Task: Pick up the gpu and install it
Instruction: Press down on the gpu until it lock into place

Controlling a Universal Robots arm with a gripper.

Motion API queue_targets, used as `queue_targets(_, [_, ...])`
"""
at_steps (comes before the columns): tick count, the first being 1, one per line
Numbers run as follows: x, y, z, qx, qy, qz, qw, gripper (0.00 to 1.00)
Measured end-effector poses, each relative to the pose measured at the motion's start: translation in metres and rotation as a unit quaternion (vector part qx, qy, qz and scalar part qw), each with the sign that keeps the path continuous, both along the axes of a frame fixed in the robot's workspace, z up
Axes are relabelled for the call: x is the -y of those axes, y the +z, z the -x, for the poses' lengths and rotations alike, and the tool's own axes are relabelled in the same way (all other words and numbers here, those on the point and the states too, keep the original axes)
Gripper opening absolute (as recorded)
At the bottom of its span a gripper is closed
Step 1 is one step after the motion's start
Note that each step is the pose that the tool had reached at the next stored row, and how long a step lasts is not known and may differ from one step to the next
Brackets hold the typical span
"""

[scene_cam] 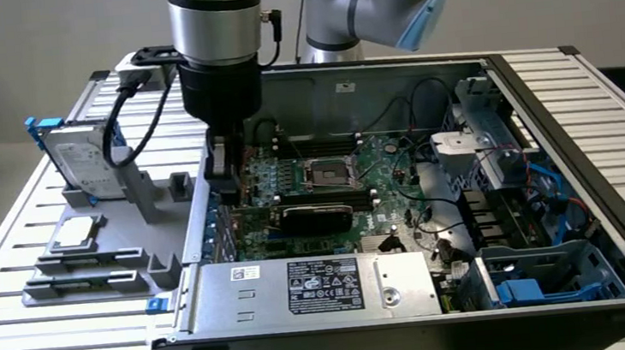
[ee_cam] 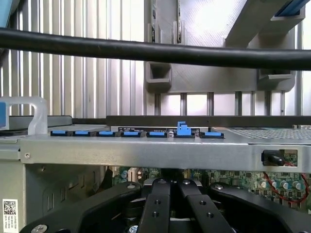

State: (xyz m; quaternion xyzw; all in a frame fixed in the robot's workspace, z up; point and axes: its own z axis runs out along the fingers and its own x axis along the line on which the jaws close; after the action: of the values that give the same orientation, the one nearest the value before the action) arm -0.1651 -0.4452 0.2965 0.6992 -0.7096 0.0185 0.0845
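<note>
My gripper point(scene_cam: 228, 187) hangs low over the left edge of the open computer case point(scene_cam: 533, 76), just inside its rear wall. In the wrist view its black fingers point(ee_cam: 158, 204) are drawn together, and nothing shows between their tips. A flat card with a black cover, which looks like the gpu point(scene_cam: 314, 218), stands on edge on the green motherboard point(scene_cam: 385, 155) below the CPU socket point(scene_cam: 328, 173). It sits a short way to the exterior view's right of the gripper, apart from it.
A grey fixture point(scene_cam: 122, 223) beside the case holds the upright blue-framed hard drive point(scene_cam: 82, 163) and a silver CPU chip point(scene_cam: 75, 234). The power supply point(scene_cam: 312, 287) fills the case's near side. Drive cages and cables point(scene_cam: 496, 166) crowd the exterior view's right.
</note>
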Motion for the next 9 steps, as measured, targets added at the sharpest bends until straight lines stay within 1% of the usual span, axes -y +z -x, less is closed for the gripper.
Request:
queue_targets(2, [-0.0003, -0.0038, 0.0003, 0.0023, 0.0, -0.0029, 1.0, 0.11])
queue_targets(4, [0.0003, -0.0026, 0.0004, 0.0014, 0.0, -0.0014, 1.0, 0.11])
queue_targets(6, [-0.0002, -0.0024, -0.0001, 0.0012, -0.001, -0.0012, 1.0, 0.11])
queue_targets(9, [-0.003, -0.0012, -0.0013, 0.0013, -0.002, -0.0013, 1.0, 0.11])
